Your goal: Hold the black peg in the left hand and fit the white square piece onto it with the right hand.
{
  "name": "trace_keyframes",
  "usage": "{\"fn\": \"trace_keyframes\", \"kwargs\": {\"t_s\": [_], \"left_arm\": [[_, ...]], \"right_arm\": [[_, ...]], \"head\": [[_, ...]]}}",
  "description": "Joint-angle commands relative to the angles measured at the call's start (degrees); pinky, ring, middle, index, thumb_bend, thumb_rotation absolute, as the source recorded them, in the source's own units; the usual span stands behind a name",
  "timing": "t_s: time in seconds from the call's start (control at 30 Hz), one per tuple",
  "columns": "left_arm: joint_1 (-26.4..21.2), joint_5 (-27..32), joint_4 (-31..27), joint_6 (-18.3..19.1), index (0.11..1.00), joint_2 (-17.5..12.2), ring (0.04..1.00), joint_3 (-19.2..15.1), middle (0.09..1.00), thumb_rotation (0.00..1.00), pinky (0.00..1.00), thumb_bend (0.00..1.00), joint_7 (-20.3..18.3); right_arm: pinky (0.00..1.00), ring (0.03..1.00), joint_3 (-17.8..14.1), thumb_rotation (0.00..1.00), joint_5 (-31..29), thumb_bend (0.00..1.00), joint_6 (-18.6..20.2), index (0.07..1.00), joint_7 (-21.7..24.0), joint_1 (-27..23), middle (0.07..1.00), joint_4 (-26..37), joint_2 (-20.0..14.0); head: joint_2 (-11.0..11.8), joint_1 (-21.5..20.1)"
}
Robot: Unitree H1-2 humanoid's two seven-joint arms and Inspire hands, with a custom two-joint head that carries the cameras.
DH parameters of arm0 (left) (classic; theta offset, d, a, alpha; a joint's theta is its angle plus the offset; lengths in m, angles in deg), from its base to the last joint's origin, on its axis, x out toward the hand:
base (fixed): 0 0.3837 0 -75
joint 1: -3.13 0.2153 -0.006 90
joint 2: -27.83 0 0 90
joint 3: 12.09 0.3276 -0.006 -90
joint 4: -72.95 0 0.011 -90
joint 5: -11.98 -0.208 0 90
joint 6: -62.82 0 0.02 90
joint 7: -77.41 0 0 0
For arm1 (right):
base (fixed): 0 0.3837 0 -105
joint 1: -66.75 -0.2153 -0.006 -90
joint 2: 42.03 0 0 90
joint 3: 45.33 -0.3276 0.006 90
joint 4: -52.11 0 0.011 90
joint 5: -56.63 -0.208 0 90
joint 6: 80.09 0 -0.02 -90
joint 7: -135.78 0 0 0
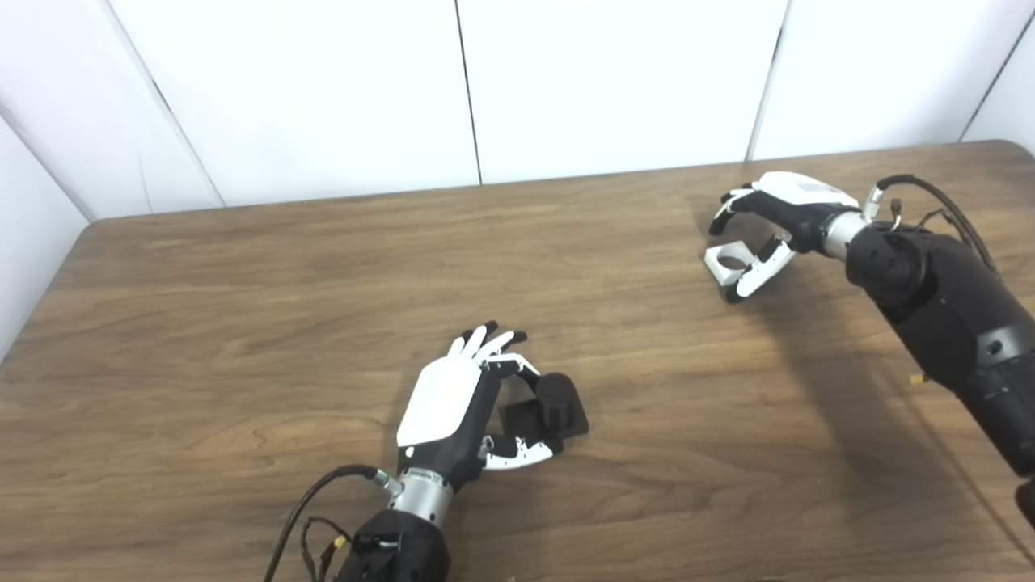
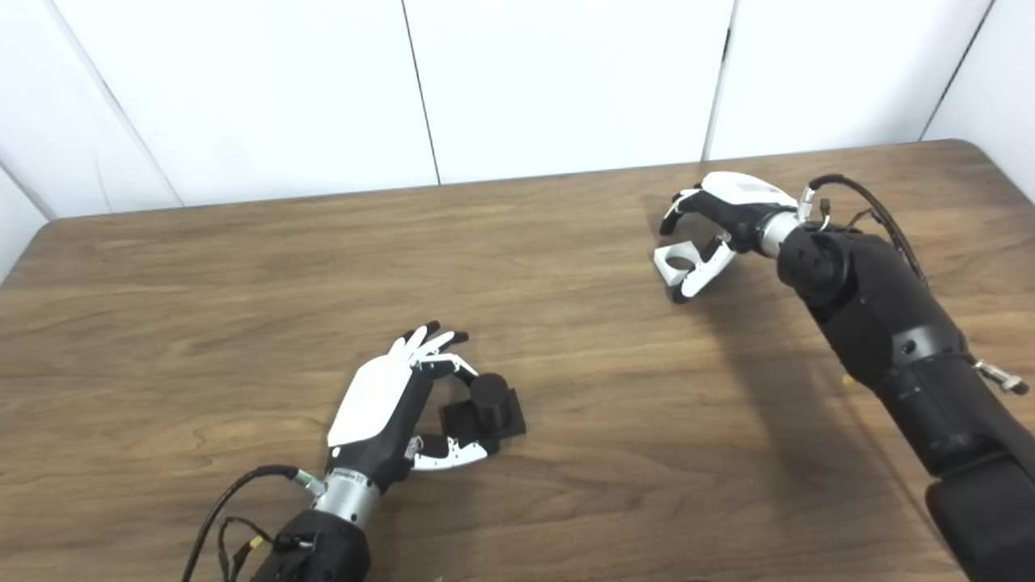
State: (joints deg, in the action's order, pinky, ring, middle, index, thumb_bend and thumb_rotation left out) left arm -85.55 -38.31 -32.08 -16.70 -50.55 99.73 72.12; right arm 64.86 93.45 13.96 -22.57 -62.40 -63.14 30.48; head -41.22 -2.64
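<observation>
Left eye view: left hand (image 1: 453, 404) part closed around black peg (image 1: 554, 404); right hand (image 1: 776, 222) spread around white square piece (image 1: 726, 263).

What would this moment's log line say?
left hand: part closed around black peg | right hand: around white square piece, on table | unmated

— Where's the black peg (image 1: 556, 400)?

— Near the front of the bench (image 1: 242, 323), left of centre. It's a short round post standing upright on a flat square black base, flat on the wood.

— And the white square piece (image 1: 727, 263)?

— Far right. A small white block with 1 round hole through its middle, hole facing up. It appears to rest on the bench, well apart from the peg.
</observation>
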Motion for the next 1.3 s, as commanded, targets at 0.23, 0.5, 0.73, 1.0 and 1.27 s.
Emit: {"fn": "trace_keyframes", "kwargs": {"t_s": [0.23, 0.5, 0.73, 1.0, 1.27], "left_arm": [[-0.8, -0.8, -0.2, 0.0, 0.489, -0.2, 0.980, -0.3, 0.888, 0.07, 1.00, 0.52, 0.5], [-0.8, -0.5, -0.7, 0.6, 0.490, 0.0, 0.987, -0.4, 0.895, 0.07, 1.00, 0.52, -0.2], [-1.1, -0.6, -0.6, 0.7, 0.490, 0.0, 0.992, -0.5, 0.895, 0.07, 1.00, 0.52, -0.4], [-1.6, -0.4, 0.2, 0.5, 0.489, 0.1, 0.989, -0.6, 0.891, 0.07, 1.00, 0.52, 0.2], [-1.6, -0.7, -0.1, 0.8, 0.490, -0.2, 0.994, -0.6, 0.894, 0.07, 1.00, 0.52, -0.1]], "right_arm": [[0.97, 0.997, 0.0, 0.21, 0.5, 0.83, -1.2, 0.617, -0.5, -3.0, 0.923, 0.5, -0.9], [0.92, 0.975, -0.1, 0.15, 0.3, 0.53, -3.0, 0.491, -0.9, -2.8, 0.894, -0.7, -1.3], [0.90, 0.964, -0.3, 0.15, 0.4, 0.52, -3.9, 0.493, -1.5, -2.6, 0.886, -1.5, -1.3], [0.90, 0.964, 0.0, 0.16, 0.7, 0.52, -5.1, 0.493, -1.9, -2.6, 0.885, -2.1, -1.6], [0.90, 0.963, -0.4, 0.16, 0.5, 0.52, -5.3, 0.494, -2.2, -2.2, 0.883, -0.8, -1.6]], "head": [[-0.2, -0.2], [-0.2, -0.2], [0.0, -0.4], [0.4, -0.3], [0.7, -0.1]]}}
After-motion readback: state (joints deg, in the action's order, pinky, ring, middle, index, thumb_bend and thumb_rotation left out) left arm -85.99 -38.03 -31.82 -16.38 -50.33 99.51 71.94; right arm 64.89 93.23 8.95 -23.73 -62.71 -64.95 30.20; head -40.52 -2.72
